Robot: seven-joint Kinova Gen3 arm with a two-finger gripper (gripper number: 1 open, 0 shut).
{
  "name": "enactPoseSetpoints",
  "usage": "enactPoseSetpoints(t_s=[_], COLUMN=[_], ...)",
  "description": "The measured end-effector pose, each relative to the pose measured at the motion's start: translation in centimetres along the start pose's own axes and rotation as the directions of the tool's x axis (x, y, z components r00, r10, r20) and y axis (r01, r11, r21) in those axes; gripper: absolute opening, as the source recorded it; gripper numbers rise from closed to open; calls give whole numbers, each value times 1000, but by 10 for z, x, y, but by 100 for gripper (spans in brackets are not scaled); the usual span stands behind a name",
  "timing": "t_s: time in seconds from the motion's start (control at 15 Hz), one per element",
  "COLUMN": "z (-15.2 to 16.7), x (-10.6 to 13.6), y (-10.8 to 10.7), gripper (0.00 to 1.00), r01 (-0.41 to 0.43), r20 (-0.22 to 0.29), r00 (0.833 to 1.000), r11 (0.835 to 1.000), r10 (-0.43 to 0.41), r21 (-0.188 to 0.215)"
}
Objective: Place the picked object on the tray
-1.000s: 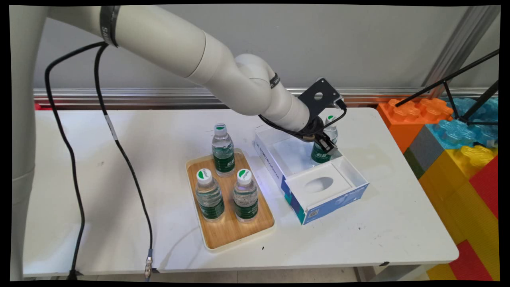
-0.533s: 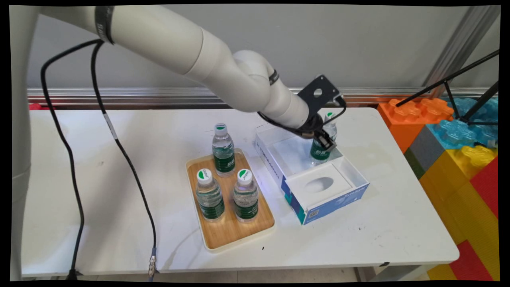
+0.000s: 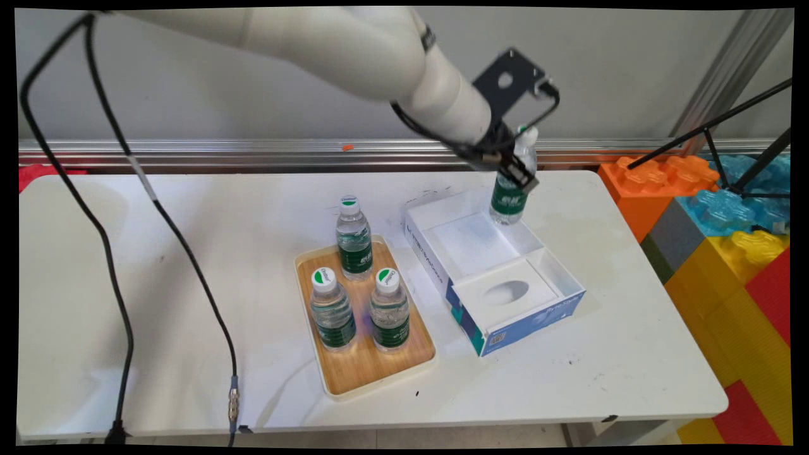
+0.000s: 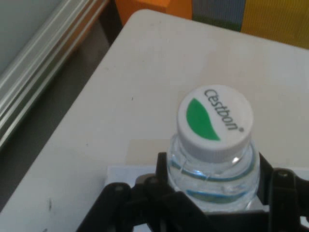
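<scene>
The gripper (image 3: 519,178) held a water bottle (image 3: 510,196) tightly, in the air above the open box (image 3: 499,278). Only the hand view showed its cap (image 4: 215,122) lettering.

The thick white round-section arm (image 3: 354,44) has a thin black ring near its wrist. A flat black metal bracket with one round hole (image 3: 507,79) is mounted there. Two black cables (image 3: 114,208) hang at nine o'clock, one carrying a white tag.
</scene>
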Motion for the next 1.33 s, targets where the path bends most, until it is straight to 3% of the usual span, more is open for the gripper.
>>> enactPoseSetpoints(t_s=[0.33, 0.67, 0.93, 1.33], z=[-83, -143, -192, -251], x=[25, 26, 13, -35], y=[-9, -18, -31, -57], gripper=[0, 0, 0, 0], r01=[16, -3, -53, -168], r20=[11, 2, -7, -37], r00=[1000, 1000, 999, 986], r11=[1000, 1000, 998, 980], r10=[-15, 3, 53, 164], r21=[-26, -28, -42, -108])
